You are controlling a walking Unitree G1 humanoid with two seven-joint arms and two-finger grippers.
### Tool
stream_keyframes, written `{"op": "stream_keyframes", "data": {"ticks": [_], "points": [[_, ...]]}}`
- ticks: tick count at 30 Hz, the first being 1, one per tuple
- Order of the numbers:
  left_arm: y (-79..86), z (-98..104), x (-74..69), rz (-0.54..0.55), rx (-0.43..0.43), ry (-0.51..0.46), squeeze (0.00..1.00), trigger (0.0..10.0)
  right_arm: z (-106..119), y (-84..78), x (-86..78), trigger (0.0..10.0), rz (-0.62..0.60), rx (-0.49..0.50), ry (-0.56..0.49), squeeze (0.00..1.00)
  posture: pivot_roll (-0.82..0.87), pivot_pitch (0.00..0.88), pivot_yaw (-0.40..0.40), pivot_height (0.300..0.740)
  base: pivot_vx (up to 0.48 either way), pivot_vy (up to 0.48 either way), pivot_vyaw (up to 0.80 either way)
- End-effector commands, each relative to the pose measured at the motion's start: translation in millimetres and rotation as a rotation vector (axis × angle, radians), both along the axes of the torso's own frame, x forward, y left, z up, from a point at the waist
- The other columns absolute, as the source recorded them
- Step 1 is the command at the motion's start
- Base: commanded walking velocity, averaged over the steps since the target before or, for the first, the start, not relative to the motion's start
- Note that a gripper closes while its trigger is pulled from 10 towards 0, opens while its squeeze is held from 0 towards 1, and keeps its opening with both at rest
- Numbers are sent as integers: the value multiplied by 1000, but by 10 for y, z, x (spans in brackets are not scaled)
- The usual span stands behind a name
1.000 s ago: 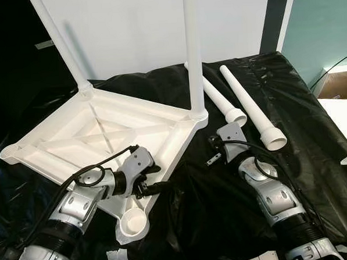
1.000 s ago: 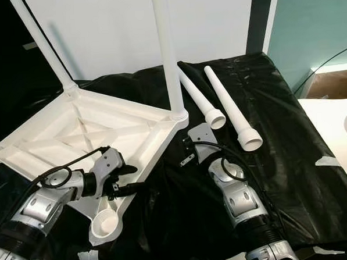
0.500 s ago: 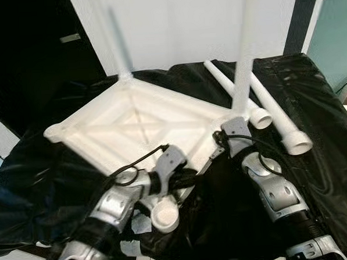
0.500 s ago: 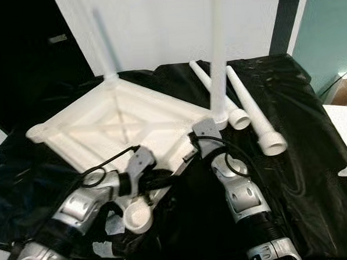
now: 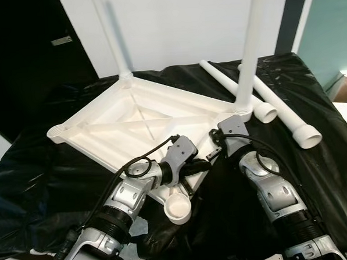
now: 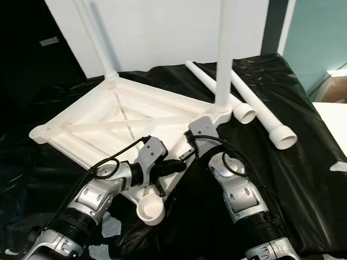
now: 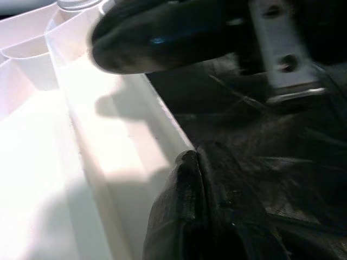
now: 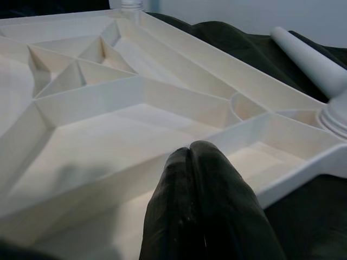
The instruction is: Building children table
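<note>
Right claw (image 5: 210,157) has swung in since a sec ago, from over the black sheet (image 5: 315,175) to the tabletop (image 5: 126,123) rim, close to the left claw (image 5: 194,169). Left claw is clamped on that rim wall; right claw's fingers (image 8: 203,208) are pressed together, holding nothing. Tabletop lies upside down w/ 2 legs (image 5: 252,47) up; 2 loose legs (image 5: 280,110) beyond the right claw.

Closed right pincer (image 8: 201,208) over ribbed white tabletop underside (image 8: 135,108), loose leg (image 8: 312,62) beyond.

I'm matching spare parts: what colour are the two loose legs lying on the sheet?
White, like the tabletop. The two loose legs show best in the left eye view, on the black sheet.
</note>
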State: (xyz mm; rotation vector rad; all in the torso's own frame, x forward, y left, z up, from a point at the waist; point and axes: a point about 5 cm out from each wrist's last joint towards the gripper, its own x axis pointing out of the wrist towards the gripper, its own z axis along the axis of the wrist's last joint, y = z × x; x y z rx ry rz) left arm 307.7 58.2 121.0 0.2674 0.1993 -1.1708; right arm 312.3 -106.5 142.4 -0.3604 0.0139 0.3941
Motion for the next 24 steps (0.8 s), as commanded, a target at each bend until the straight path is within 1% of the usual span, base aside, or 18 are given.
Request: {"op": "stream_keyframes", "data": {"ticks": [1,2,3,4,5,7,13,14,15,16,17,18,19,20,21,22,23,24], "points": [[177,-18,99,123,26,-14,0,10000,-6,41,-4,10000,18,8,13,0,-21,0,116,740,0,0,0],[194,24,115,126,8,-26,0,10000,-6,47,-4,10000,20,8,13,0,-21,0,116,740,0,0,0],[235,113,130,112,-37,-35,369,10000,-7,56,-4,10000,25,8,14,0,-18,0,114,740,0,0,0],[235,113,130,112,-37,-35,369,10000,-7,56,-4,10000,25,8,14,0,-18,0,114,740,0,0,0],[263,153,122,98,-58,-33,1000,10000,-8,59,-5,10000,26,8,14,0,-18,0,114,740,0,0,0],[331,228,90,68,-96,-30,1000,10000,-13,64,-9,10000,28,7,15,0,-18,0,113,740,0,0,0],[415,263,77,53,-91,-61,1000,10000,-16,64,-16,10000,29,7,17,0,-20,0,115,740,0,0,0],[480,255,70,41,-60,-75,490,10000,-21,62,-21,10000,29,7,18,0,-21,0,114,740,0,0,0],[480,255,70,41,-60,-75,490,10000,-21,62,-21,10000,29,7,18,0,-21,0,114,740,0,0,0],[656,203,-6,-36,24,-37,176,10000,-37,55,-36,10000,29,5,23,0,-20,0,112,740,0,0,0],[714,188,-43,-68,40,-8,176,10000,-42,53,-40,10000,29,4,25,0,-20,0,112,740,0,0,0],[714,188,-43,-68,40,-8,176,10000,-42,53,-40,10000,29,4,25,0,-20,0,112,740,0,0,0],[779,184,-101,-113,43,41,267,10000,-48,53,-44,10000,30,3,26,0,-19,0,112,740,0,0,0],[834,191,-153,-154,41,75,561,10000,-51,53,-46,10000,30,2,28,0,-19,0,112,740,0,0,0],[865,197,-186,-178,40,93,953,10000,-54,52,-48,10000,30,2,28,0,-18,0,112,740,0,0,0],[891,206,-205,-192,36,106,953,10000,-55,52,-49,10000,30,2,29,0,-18,0,112,740,0,0,0],[911,216,-211,-195,29,112,1000,10000,-55,51,-49,10000,29,2,29,0,-18,0,110,740,0,0,0],[911,216,-211,-195,29,112,1000,10000,-55,51,-49,10000,29,2,29,0,-18,0,110,740,0,0,0]]}}
